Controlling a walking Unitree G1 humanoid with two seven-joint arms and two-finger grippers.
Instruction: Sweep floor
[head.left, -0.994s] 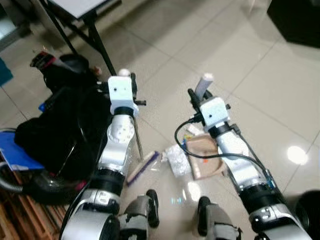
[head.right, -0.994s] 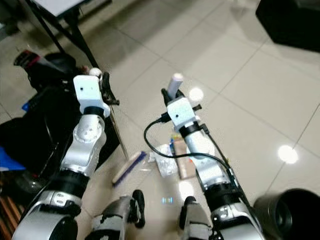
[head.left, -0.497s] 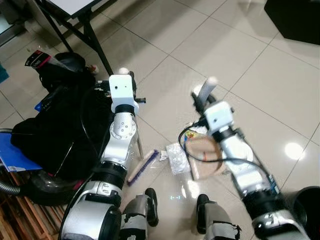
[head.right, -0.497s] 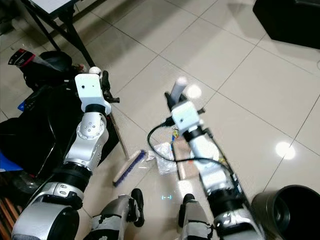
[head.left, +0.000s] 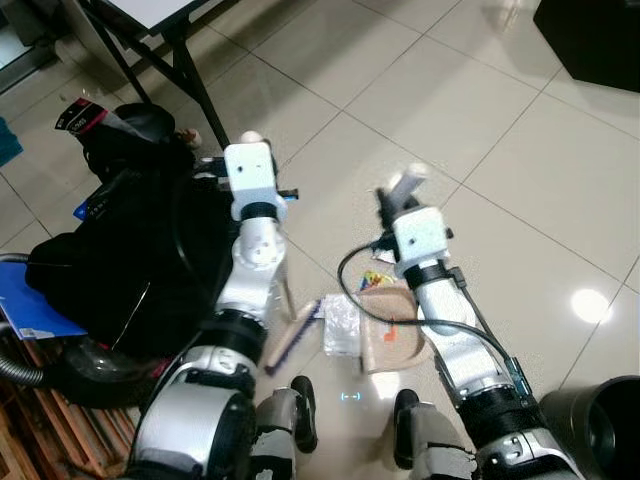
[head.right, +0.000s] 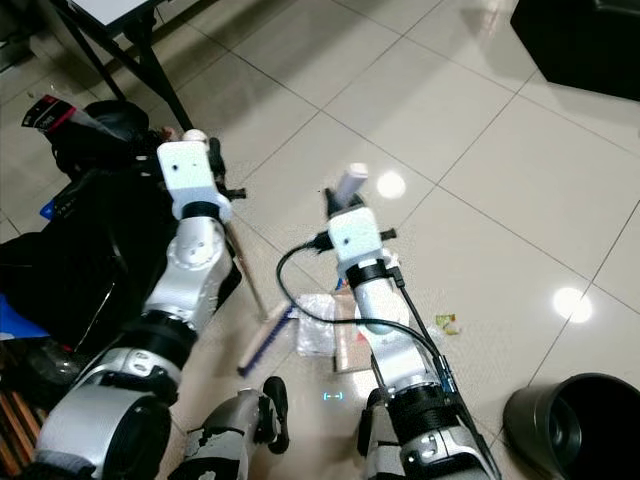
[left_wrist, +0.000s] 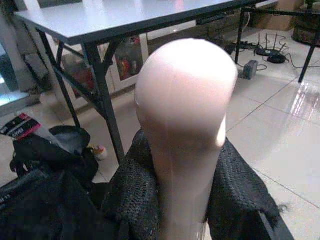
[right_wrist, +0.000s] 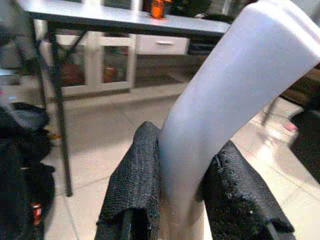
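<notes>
Glossy beige tile floor (head.left: 500, 130) spans the frame, and the sweeping looks midway: a clear wrapper (head.left: 341, 325) sits at the mouth of the dustpan (head.left: 392, 335) in the lower centre, while a small yellow scrap (head.right: 446, 322) lies apart on the tiles to the right, not yet gathered. A black bag (head.left: 120, 260) fills the left side beside the broom, likely crowding its swing; a worktop (head.left: 160, 12) stands in the upper left and a dark bin (head.right: 565, 425) in the lower right. The left pincer (left_wrist: 185, 200) is clamped on the broom handle (left_wrist: 184, 120), its brush head (head.left: 292, 335) on the floor near the wrapper. The right pincer (right_wrist: 182, 195) grips the dustpan handle (right_wrist: 235, 95).
</notes>
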